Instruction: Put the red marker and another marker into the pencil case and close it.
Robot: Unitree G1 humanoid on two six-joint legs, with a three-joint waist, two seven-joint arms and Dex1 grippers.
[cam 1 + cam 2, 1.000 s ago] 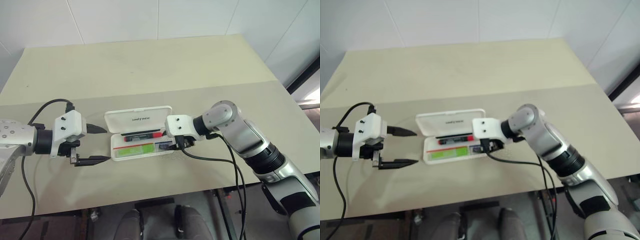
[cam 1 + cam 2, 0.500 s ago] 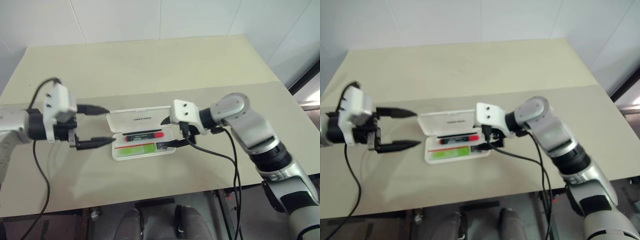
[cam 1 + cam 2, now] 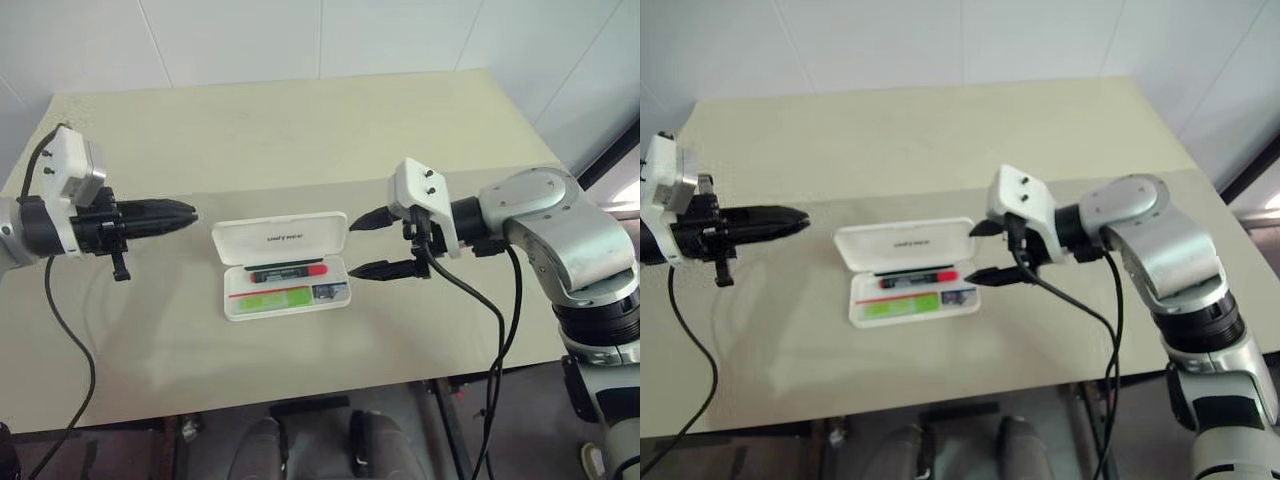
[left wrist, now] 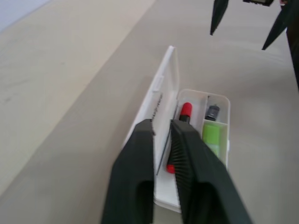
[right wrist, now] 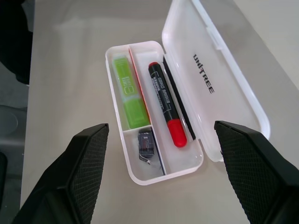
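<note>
The white pencil case [image 3: 232, 306] lies open in the middle of the table, its lid [image 3: 280, 238] folded back. The red marker [image 3: 288, 271] lies in the case's rear slot and the light green marker [image 3: 270, 297] in the front slot. My left gripper [image 3: 190, 212] is nearly shut and empty, held above the table to the left of the case and pointing at it. Its fingers [image 4: 140, 154] are slightly apart. My right gripper [image 3: 352, 246] hovers open just off the case's right end, holding nothing. Between its fingers [image 5: 88, 172] I see both markers [image 5: 163, 100] inside.
A small dark item [image 5: 146, 142] sits in the case's end compartment. Black cables hang from both wrists [image 3: 470, 320]. The beige table [image 3: 300, 130] stretches wide behind the case, and its front edge [image 3: 300, 405] is close below it.
My right gripper has lifted out of the case's right end and backed off to the right, open. My left gripper rose, drew away to the left, and went from open to nearly shut.
</note>
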